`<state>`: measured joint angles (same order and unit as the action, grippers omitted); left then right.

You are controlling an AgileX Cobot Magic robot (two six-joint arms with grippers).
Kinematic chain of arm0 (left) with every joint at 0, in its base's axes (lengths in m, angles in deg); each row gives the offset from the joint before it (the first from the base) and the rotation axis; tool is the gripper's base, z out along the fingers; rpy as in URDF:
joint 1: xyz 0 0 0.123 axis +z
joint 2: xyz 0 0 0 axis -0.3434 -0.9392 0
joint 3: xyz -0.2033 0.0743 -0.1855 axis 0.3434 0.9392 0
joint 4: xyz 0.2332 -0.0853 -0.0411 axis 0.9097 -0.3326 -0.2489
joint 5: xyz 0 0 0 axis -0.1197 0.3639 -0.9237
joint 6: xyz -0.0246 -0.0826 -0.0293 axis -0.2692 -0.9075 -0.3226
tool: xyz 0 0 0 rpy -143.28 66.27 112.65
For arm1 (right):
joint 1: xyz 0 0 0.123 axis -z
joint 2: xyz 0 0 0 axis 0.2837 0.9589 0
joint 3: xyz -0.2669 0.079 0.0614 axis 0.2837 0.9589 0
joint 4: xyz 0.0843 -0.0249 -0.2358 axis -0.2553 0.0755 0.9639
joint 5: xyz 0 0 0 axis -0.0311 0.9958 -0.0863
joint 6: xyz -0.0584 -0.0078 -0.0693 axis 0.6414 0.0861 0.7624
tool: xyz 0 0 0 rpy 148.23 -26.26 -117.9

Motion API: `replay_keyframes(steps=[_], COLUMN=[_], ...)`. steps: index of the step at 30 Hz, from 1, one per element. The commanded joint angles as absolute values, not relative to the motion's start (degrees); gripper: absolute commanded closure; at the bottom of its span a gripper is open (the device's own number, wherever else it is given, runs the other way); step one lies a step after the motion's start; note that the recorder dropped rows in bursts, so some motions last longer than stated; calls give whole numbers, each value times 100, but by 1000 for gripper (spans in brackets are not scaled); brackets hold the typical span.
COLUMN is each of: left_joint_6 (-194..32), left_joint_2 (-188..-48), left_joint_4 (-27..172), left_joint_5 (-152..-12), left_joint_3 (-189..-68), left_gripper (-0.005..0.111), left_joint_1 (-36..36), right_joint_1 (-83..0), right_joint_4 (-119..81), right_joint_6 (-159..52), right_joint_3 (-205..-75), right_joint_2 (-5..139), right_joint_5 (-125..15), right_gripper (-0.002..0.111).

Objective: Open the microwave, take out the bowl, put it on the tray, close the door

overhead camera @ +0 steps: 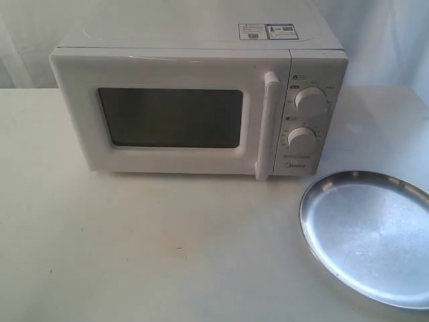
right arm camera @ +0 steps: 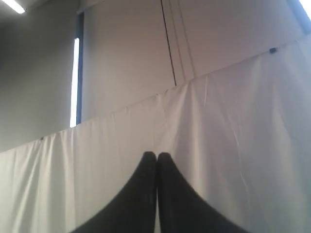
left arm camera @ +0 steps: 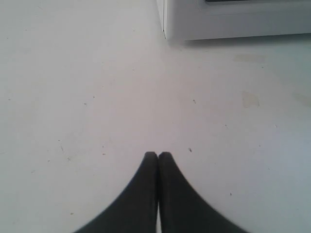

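Observation:
The white microwave (overhead camera: 201, 100) stands at the back of the table with its door (overhead camera: 171, 117) closed; the vertical bar handle (overhead camera: 267, 124) is beside two round dials (overhead camera: 310, 102). The silver tray (overhead camera: 372, 231) lies at the front right. The bowl is hidden from view. Neither arm shows in the exterior view. My left gripper (left arm camera: 158, 154) is shut and empty above the bare table, with a corner of the microwave (left arm camera: 233, 19) ahead of it. My right gripper (right arm camera: 156, 154) is shut and empty, pointing at a white curtain.
A white table (overhead camera: 134, 248) carries everything; its wide front left part holds nothing. White curtains (right arm camera: 233, 145) hang behind, and the right wrist view also shows a wall and ceiling lights.

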<state>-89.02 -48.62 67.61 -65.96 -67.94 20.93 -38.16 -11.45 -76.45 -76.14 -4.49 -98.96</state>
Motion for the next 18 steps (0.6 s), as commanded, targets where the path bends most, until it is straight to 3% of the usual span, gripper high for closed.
replay_keyframes(steps=[1, 6, 13, 18], left_joint_6=[-8913, -8913, -8913, -8913], left_joint_2=[-4838, -4838, -4838, -4838], left_joint_4=[6714, 6714, 6714, 6714], left_joint_5=[-6593, -6593, -6593, -6593], left_joint_3=[-6779, -6779, -6779, -6779], left_gripper=[107, 107, 107, 107], left_joint_1=[2110, 2110, 2110, 2110], right_joint_1=[-3781, -3781, -3781, -3781], right_joint_4=[-417, -778, -1567, 819], right_joint_6=[-8235, -7520, -6489, -6684], right_joint_3=[-7954, -8204, -9161, -10045], right_joint_2=[-464, 248, 2519, 4270], right_joint_5=[-9627, -9501, -9469, -9830], right_gripper=[108, 108, 108, 108])
